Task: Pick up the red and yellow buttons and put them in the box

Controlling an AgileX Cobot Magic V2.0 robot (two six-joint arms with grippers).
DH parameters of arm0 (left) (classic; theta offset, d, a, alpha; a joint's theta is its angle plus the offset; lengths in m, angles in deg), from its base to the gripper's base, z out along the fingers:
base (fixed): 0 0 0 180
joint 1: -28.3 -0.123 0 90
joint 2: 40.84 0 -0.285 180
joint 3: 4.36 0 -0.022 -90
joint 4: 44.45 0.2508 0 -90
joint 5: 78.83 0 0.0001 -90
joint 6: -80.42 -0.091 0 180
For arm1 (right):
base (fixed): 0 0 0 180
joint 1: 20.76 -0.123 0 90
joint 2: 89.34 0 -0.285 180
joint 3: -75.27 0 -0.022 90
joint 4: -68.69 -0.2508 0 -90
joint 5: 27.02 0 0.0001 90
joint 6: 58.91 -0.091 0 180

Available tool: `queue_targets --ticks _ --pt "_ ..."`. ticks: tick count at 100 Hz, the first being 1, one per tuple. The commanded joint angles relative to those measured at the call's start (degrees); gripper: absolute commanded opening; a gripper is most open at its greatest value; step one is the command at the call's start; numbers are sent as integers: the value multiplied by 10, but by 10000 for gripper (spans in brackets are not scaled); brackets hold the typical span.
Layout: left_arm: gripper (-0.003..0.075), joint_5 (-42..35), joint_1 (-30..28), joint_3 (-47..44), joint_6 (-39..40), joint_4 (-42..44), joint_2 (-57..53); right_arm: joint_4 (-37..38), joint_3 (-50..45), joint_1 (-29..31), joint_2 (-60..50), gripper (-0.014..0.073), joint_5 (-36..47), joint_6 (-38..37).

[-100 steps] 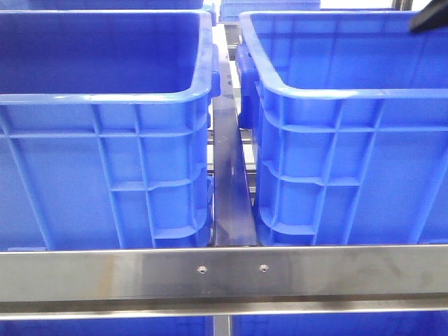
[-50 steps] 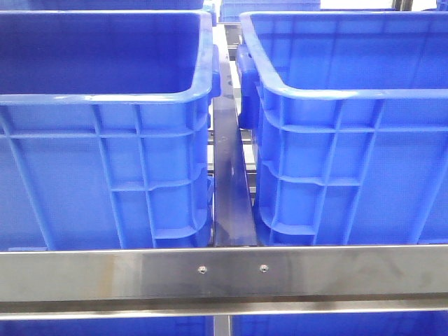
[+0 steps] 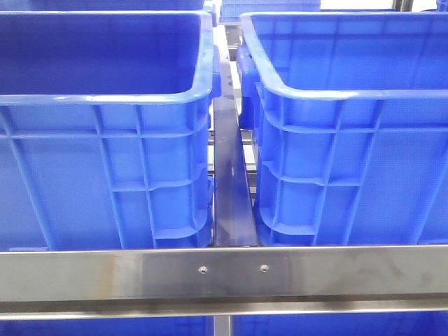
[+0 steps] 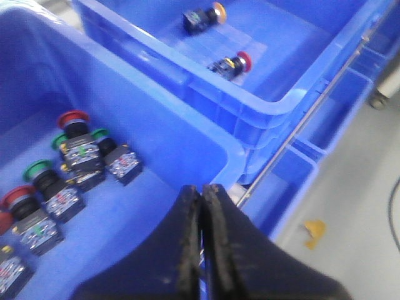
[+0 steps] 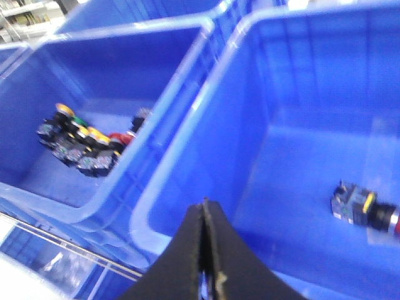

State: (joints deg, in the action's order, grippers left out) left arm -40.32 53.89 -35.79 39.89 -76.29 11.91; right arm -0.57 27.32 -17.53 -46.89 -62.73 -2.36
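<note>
Two deep blue boxes stand side by side, the left box [image 3: 105, 98] and the right box [image 3: 350, 93]. The left wrist view shows several push buttons in the near box [image 4: 206, 147], among them a red-capped button [image 4: 74, 122] and a green-capped one [image 4: 39, 170]. The far box [image 4: 275, 103] holds a yellow-capped button [image 4: 203, 17] and a red-capped button [image 4: 232, 64]. My left gripper [image 4: 202, 190] is shut and empty above the near box's rim. My right gripper [image 5: 205, 203] is shut and empty over a box wall; a red-capped button [image 5: 365, 211] lies beyond it, and a cluster of buttons [image 5: 81, 149] lies in the neighbouring box.
A steel rail [image 3: 224, 273] crosses the front below the boxes, with a steel strip running back between them. More blue bins [image 4: 325, 144] sit lower beside grey floor [image 4: 369, 206]. Neither arm shows in the front view.
A dark part of an arm at the top right corner of the front view one second ago has left the frame. The boxes have not moved.
</note>
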Motion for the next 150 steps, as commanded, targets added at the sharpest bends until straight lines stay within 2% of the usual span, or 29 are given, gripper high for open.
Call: queue_targets --ticks 1,27,49,142,150 --pt "-20 -65 3 -29 6 -25 -50 -28 -7 -10 -45 -58 29 8" --pt "-20 -108 3 -138 6 -36 -177 -28 -66 -12 -163 -58 37 8" --pt "-20 -107 3 -181 6 -37 -241 -28 -101 -12 -240 -58 38 8" --pt "-20 -103 3 -182 6 -37 -247 -28 -102 -12 -244 -58 33 8" --pt "-20 -130 3 -192 6 -33 -247 -28 -102 -12 -244 -58 32 8"
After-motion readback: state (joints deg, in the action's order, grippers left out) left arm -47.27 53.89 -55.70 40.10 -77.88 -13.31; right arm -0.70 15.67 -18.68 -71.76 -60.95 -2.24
